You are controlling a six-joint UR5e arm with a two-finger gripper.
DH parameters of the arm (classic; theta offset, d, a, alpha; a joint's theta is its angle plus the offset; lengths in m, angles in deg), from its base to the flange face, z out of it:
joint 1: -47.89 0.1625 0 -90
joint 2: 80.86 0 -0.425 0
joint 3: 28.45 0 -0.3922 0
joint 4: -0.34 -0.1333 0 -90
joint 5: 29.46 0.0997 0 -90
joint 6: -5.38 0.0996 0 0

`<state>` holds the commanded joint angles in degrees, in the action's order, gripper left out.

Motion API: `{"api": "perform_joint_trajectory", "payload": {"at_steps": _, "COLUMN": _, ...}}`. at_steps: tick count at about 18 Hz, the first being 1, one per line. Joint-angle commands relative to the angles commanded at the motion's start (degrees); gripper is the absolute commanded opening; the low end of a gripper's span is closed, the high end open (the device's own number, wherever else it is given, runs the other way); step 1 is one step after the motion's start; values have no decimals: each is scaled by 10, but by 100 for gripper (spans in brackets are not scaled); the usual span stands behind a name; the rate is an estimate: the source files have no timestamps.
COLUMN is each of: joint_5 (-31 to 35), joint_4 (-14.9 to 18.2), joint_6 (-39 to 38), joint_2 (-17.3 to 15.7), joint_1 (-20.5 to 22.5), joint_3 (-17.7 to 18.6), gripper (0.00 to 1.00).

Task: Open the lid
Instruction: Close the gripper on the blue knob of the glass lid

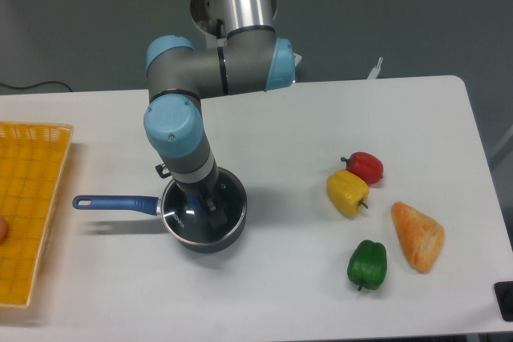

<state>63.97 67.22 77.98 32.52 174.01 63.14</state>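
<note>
The lid point(210, 212) is seated flat on the dark blue saucepan point(204, 239), which is taken here as the landmark. The saucepan's long blue handle point(112, 203) is pointed away from the peppers, towards the yellow basket point(28, 206) at the table's edge. The gripper point(200, 203) is lowered straight down over the middle of the lid, where the blue knob is mostly hidden by the wrist and fingers. Whether the jaws are clenched on the knob or released cannot be told, since the fingertips are covered by the arm's own body. The lid's metal rim is seen level with the saucepan's rim all around the visible part. Well apart from the saucepan, on the side opposite its handle, a yellow pepper point(347, 192) and a red pepper point(365, 166) are placed touching each other. Beyond them a green pepper point(367, 263) and a piece of bread point(418, 235) are laid near each other on the white table point(304, 118).
</note>
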Motion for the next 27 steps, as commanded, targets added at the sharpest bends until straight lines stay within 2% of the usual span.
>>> {"api": "perform_joint_trajectory", "payload": {"at_steps": 13, "joint_5": -2, "joint_4": -1, "joint_6": 1, "joint_2": 2, "joint_1": -2, "joint_3": 0, "gripper": 96}}
{"api": "perform_joint_trajectory", "payload": {"at_steps": 19, "joint_5": -2, "joint_4": -1, "joint_6": 1, "joint_2": 2, "joint_1": -2, "joint_3": 1, "gripper": 78}}
{"api": "perform_joint_trajectory", "payload": {"at_steps": 27, "joint_5": -2, "joint_4": -1, "joint_6": 1, "joint_2": 2, "joint_1": -4, "joint_3": 1, "gripper": 74}}
